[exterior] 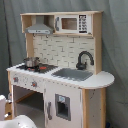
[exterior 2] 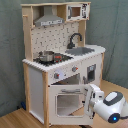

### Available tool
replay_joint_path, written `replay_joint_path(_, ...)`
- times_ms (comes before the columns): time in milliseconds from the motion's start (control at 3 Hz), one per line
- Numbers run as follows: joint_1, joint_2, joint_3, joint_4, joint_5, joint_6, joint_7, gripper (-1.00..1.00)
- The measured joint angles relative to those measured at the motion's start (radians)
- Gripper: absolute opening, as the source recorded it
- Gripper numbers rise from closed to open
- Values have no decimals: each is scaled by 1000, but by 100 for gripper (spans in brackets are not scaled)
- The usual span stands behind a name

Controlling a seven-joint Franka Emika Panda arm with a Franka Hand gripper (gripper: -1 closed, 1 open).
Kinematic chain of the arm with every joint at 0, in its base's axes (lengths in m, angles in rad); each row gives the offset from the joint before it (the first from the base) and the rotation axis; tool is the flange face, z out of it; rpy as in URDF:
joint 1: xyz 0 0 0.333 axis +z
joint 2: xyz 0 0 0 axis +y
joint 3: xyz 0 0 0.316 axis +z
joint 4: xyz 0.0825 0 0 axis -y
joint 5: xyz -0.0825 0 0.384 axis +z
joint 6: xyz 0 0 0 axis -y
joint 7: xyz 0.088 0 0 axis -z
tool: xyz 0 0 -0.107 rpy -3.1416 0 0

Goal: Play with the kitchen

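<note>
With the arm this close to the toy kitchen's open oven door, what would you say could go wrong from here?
1. The white robot arm sits right at the edge of the open windowed oven door; a sideways push might strain its hinges.
2. The tall white and light wood toy kitchen could shift or tip if pushed hard.
3. Shaking might slide the small metal pot off the stove.

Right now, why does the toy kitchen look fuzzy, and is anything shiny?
In both exterior views the kitchen looks soft and blurry, so small knobs are hard to make out. In the first exterior view the pot gleams a little. In the second exterior view the open oven door is evenly lit, without glare.
</note>
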Motion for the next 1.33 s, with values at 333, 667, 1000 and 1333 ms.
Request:
replay_joint_path(333,-46,-1,-17,-49,-3,45,-66,100)
replay_joint_path(667,-105,-3,-40,-47,-8,89,-139,100)
replay_joint_path(1000,-169,-7,-49,-36,-13,153,-194,100)
replay_joint_path(1333,-225,-17,-58,-20,-13,212,-252,100)
